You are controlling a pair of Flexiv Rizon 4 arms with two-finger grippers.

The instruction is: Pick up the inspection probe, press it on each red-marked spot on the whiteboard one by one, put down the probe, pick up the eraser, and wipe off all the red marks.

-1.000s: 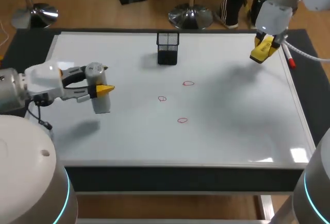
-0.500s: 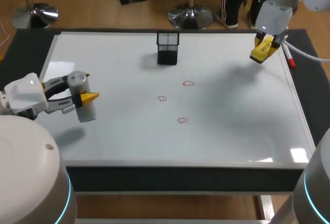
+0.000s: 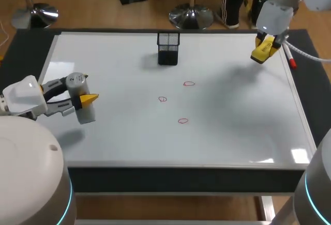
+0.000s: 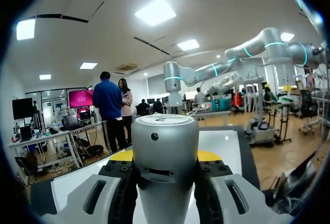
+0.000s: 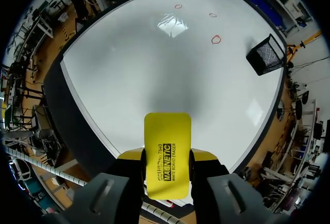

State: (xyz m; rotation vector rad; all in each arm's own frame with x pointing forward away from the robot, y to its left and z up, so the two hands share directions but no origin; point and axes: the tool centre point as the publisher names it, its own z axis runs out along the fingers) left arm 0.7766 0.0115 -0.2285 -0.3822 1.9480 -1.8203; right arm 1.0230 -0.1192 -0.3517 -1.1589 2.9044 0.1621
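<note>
Probe [image 4: 165, 157] clamped in left fingers [image 4: 98, 198]; eraser [image 5: 166, 154] between right fingers [image 5: 109, 195], plain in head and right wrist views

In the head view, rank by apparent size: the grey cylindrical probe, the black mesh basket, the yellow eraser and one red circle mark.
1. grey cylindrical probe and black mesh basket: about alike, and the probe is nearer the camera
2. yellow eraser
3. red circle mark

Left arm [image 3: 20, 96], right arm [image 3: 276, 10]: white rounded casings, cyan light rings. Black cable [image 3: 37, 112] under left wrist; white cable [image 3: 310, 57] off right. Left pincer [image 3: 87, 88], right pincer [image 3: 262, 49]: grey slotted fingers [image 4: 95, 198], yellow tips.
</note>
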